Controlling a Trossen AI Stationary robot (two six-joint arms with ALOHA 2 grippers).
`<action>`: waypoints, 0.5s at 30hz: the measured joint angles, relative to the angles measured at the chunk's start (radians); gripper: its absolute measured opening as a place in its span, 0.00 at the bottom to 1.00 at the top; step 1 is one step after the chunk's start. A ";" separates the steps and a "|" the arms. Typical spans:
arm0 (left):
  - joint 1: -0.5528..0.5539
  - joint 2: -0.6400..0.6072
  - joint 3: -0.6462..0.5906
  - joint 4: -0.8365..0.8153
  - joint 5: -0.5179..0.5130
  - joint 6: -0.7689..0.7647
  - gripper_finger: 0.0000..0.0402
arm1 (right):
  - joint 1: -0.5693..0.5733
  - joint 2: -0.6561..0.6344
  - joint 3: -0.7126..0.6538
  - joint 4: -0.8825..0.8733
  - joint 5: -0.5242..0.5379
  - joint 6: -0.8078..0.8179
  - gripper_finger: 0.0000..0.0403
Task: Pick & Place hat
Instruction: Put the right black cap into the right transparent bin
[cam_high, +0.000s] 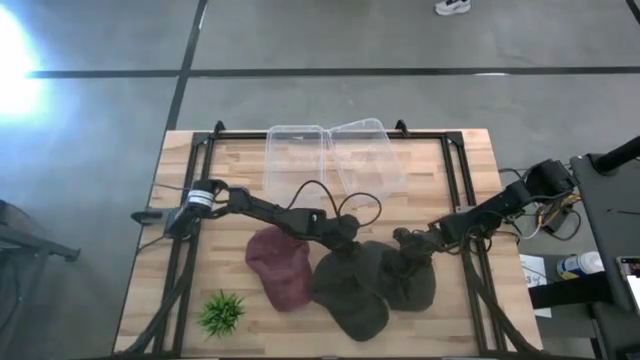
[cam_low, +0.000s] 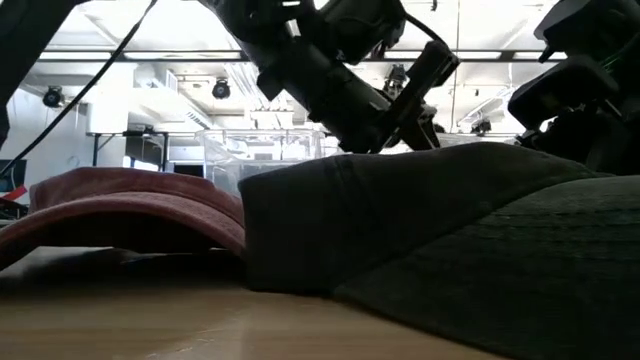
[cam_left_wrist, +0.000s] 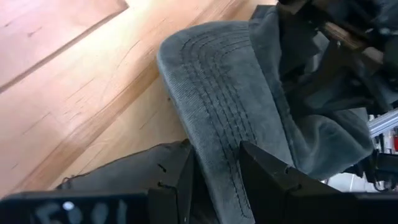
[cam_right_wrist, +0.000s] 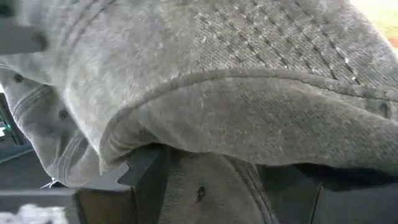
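Observation:
Three caps lie on the wooden table. A maroon cap (cam_high: 278, 265) rests flat at the left of the group. Two dark grey-green caps overlap beside it, one nearer (cam_high: 350, 295) and one to the right (cam_high: 412, 280). My left gripper (cam_high: 345, 235) (cam_left_wrist: 217, 186) stands part open at the brim of the right grey cap. My right gripper (cam_high: 408, 245) (cam_right_wrist: 230, 193) is open, low over the right grey cap. Its fingers stand wide on either side of that cap's cloth (cam_right_wrist: 205, 186), which fills its wrist view. My left gripper has the stitched brim (cam_left_wrist: 217, 149) of a grey cap between its two part-open fingers (cam_left_wrist: 267, 177), coming from above and slanting toward the near edge, with the fingers across the brim's edge. The brim's far end (cam_left_wrist: 186, 56) rests on the table. My right gripper has a seamed edge of the grey cap (cam_right_wrist: 186, 134) draped over one finger (cam_right_wrist: 140, 171). The cloth lies slack between the open fingers. Whether the other finger touches it cannot be told.
Two clear plastic containers (cam_high: 325, 160) stand at the table's far side. A small green plant (cam_high: 220, 312) sits near the near-left corner. Black frame rails run along both sides of the table (cam_high: 180, 150). Bare wood shows at the near right.

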 joint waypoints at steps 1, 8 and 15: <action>0.000 0.001 0.000 0.002 0.000 0.000 0.30 | 0.000 0.000 0.000 0.000 0.000 0.000 0.57; -0.001 0.001 -0.002 0.097 0.017 0.026 0.30 | 0.000 0.000 -0.001 0.000 0.009 0.007 0.57; -0.002 0.001 0.017 0.188 0.068 0.082 0.20 | -0.002 -0.001 -0.002 0.010 0.021 0.014 0.57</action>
